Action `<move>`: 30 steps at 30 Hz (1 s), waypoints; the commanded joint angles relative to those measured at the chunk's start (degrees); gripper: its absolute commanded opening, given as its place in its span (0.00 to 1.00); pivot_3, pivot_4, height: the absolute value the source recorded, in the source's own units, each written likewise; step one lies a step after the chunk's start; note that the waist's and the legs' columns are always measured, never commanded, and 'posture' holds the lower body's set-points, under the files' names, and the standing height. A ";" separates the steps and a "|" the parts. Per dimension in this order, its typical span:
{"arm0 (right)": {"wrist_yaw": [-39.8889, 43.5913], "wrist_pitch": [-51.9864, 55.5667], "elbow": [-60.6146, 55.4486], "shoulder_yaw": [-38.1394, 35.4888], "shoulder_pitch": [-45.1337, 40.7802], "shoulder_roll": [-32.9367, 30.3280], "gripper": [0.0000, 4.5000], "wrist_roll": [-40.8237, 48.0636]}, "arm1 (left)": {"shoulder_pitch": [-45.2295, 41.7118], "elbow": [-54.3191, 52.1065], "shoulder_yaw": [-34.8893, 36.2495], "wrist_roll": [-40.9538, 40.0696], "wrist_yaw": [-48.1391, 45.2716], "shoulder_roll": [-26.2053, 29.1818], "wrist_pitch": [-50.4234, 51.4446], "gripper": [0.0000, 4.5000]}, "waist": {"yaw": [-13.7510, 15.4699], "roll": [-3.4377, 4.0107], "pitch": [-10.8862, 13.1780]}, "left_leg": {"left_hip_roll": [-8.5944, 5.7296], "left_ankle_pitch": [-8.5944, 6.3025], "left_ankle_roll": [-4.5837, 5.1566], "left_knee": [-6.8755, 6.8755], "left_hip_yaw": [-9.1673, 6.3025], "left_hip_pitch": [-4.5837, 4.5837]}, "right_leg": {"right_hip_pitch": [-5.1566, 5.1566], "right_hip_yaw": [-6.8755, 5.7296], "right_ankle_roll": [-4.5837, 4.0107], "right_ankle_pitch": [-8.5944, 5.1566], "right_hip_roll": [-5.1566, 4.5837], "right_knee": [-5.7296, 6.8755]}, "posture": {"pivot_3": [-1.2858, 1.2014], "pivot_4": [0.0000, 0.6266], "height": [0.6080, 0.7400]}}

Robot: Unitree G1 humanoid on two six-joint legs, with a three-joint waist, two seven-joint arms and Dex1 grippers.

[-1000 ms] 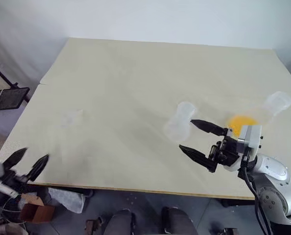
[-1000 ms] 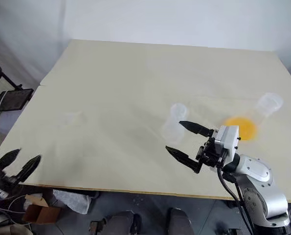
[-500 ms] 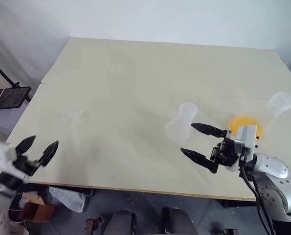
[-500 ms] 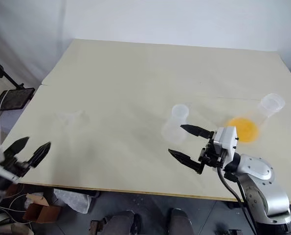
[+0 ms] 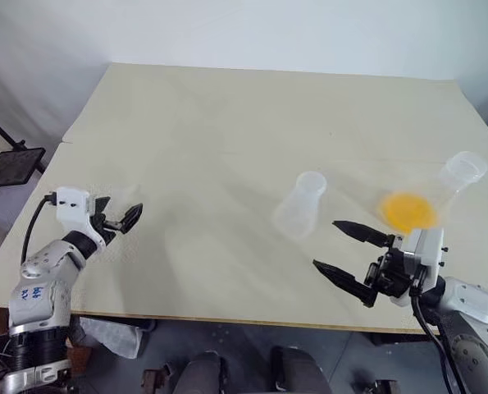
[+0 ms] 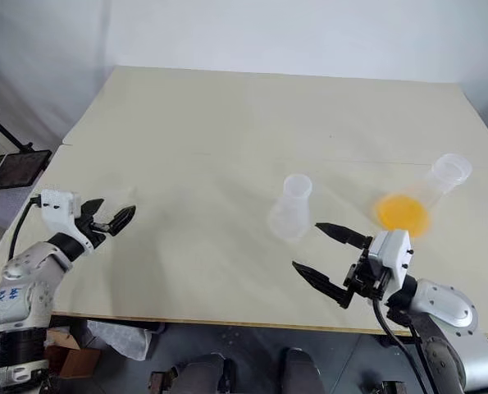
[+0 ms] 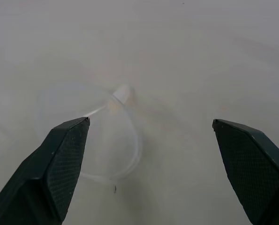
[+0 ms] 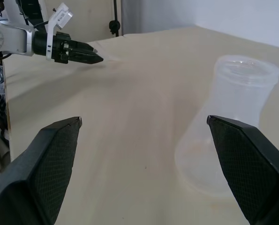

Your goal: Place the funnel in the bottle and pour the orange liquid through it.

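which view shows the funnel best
The left wrist view: the funnel lies on its side between the open left gripper fingers, rim and stem clear. In the eye views it is a faint shape at those fingertips.

Both arms are built of rounded silver-grey metal segments. Each ends in a white, boxy wrist block, then a black mechanism carrying two black, tapered fingers (image 5: 129, 215) whose inner faces have a fine cross-hatched texture. A black cable loops along each forearm. The left arm (image 5: 43, 283) shows small blue markings on its casing.
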 commanded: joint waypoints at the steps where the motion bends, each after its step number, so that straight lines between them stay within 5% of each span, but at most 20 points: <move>1: -0.63 -0.30 -2.50 -1.86 0.67 -0.14 1.00 1.03 | -2.11 2.88 -0.62 1.02 -0.37 -0.17 -1.79 0.99 | 0.14 0.00 0.00 | 0.00 0.00 0.00 0.01 0.00 0.00 | 0.00 0.00 0.00 0.00 0.00 0.01 | 0.52 0.24 1.00; 4: -0.72 -0.35 -2.75 -2.08 1.20 -0.16 1.00 1.06 | -3.20 5.50 -1.17 1.37 -1.19 -0.21 -2.74 0.87 | 0.29 0.00 0.00 | 0.01 0.02 -0.03 0.02 0.01 0.01 | 0.00 0.00 0.00 0.00 0.01 0.01 | 0.52 0.24 1.00; 16: 1.41 -1.02 -1.76 -2.95 1.45 -2.24 1.00 0.41 | -4.89 8.71 -1.53 1.91 -4.33 0.51 -6.42 0.01 | 0.70 0.00 0.00 | 0.00 0.05 -0.03 0.05 0.00 0.02 | 0.03 -0.02 0.00 0.00 0.00 0.02 | 0.52 0.24 1.00; 22: 0.39 -1.38 -2.25 -4.83 3.31 -1.74 1.00 0.39 | -7.79 3.32 -2.83 -3.64 -16.39 2.39 -6.97 0.01 | 0.66 -0.01 0.00 | 0.00 0.05 -0.04 0.05 -0.03 -0.01 | 0.03 -0.04 0.00 0.00 0.00 0.01 | 0.52 0.24 1.00; 30: -2.36 -2.92 -4.27 -7.74 9.72 0.86 1.00 -1.33 | -24.62 5.70 -13.18 -2.32 -36.13 6.97 -11.48 0.01 | 0.74 -0.01 0.01 | -0.04 0.08 -0.04 0.07 0.00 -0.02 | 0.05 -0.11 0.00 0.00 0.04 0.01 | 0.52 0.24 1.00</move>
